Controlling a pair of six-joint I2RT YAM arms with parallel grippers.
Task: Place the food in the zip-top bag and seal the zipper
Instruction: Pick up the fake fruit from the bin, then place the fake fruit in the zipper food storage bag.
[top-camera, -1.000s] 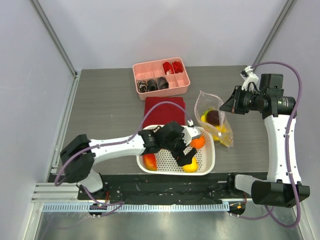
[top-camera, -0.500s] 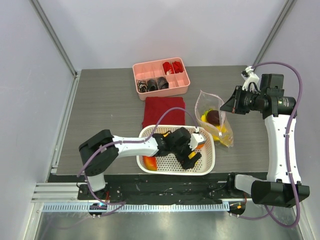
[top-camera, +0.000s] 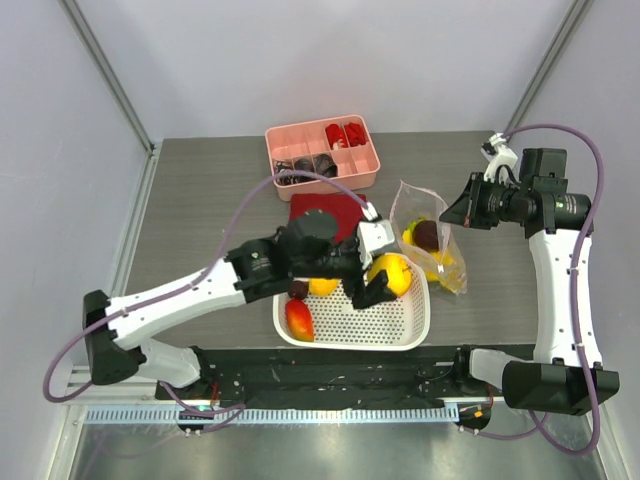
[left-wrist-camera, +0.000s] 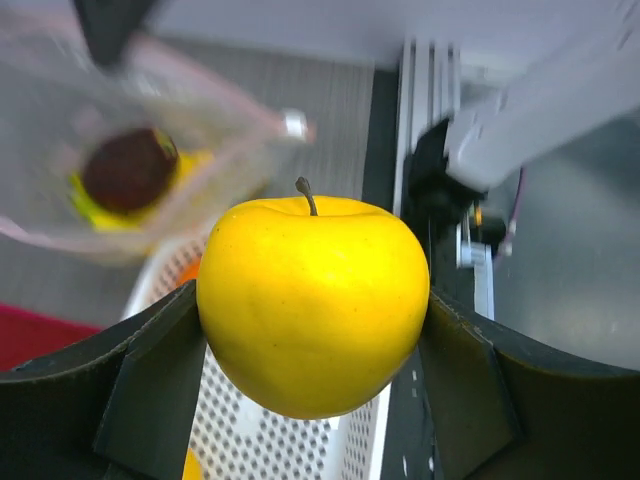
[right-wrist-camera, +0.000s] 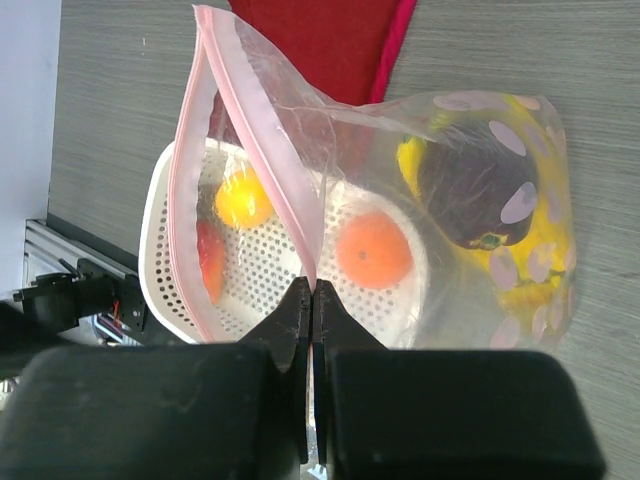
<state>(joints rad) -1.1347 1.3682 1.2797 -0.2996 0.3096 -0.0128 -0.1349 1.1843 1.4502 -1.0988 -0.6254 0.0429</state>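
My left gripper (top-camera: 385, 277) (left-wrist-camera: 312, 362) is shut on a round yellow fruit (top-camera: 393, 270) (left-wrist-camera: 312, 300) with a short stem. It holds the fruit above the right part of the white basket (top-camera: 420, 322), just left of the zip-top bag (top-camera: 428, 240). The bag stands open, its pink zipper (right-wrist-camera: 250, 150) spread apart. My right gripper (top-camera: 450, 212) (right-wrist-camera: 312, 292) is shut on the mouth edge. A dark purple plum (right-wrist-camera: 470, 195) and yellow food (right-wrist-camera: 540, 262) lie inside. The basket holds a red-yellow mango (top-camera: 298, 320), a plum (top-camera: 298, 290) and an orange (right-wrist-camera: 373, 250).
A pink divided tray (top-camera: 322, 155) with small red and dark items sits at the back. A red cloth (top-camera: 305, 208) lies between the tray and the basket, partly under my left arm. The table's near edge and black rail run just in front of the basket.
My left gripper has closed on the yellow fruit and lifted it out of the basket's near right corner toward the bag. The right gripper and the bag have stayed still.
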